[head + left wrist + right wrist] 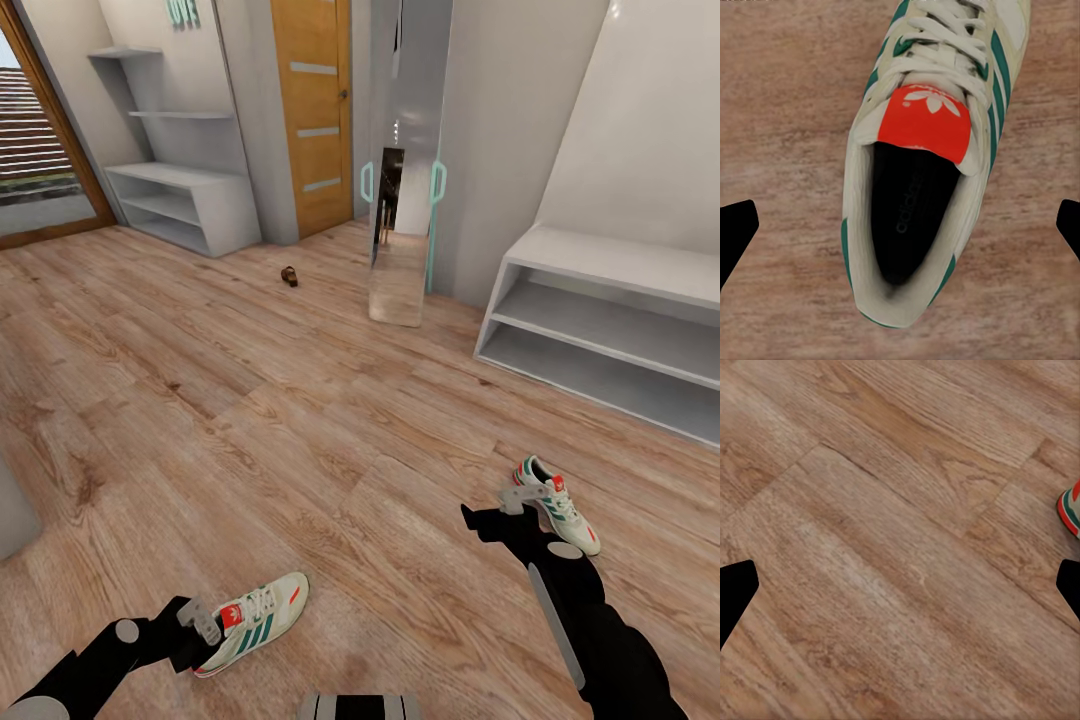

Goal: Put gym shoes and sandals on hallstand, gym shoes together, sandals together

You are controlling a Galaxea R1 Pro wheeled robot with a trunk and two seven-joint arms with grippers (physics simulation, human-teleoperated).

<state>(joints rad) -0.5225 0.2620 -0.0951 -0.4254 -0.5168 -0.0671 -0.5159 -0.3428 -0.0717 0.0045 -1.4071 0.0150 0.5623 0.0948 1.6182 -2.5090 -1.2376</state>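
Below, both hallstand shelves sit bare; gym shoes on floor

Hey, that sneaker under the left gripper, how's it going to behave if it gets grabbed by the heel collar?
The gym shoe looks soft-walled around its open collar, so it will probably flex when squeezed. Lying flat on its sole on the corridor floor, it seems unlikely to roll. The left gripper, open and straddling the heel, may tilt it toe-down on lifting.

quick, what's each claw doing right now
Left claw: open, over the white lace-up sneaker with green stripes, not gripping.
Right claw: open, empty, above light brown wood plank floor.
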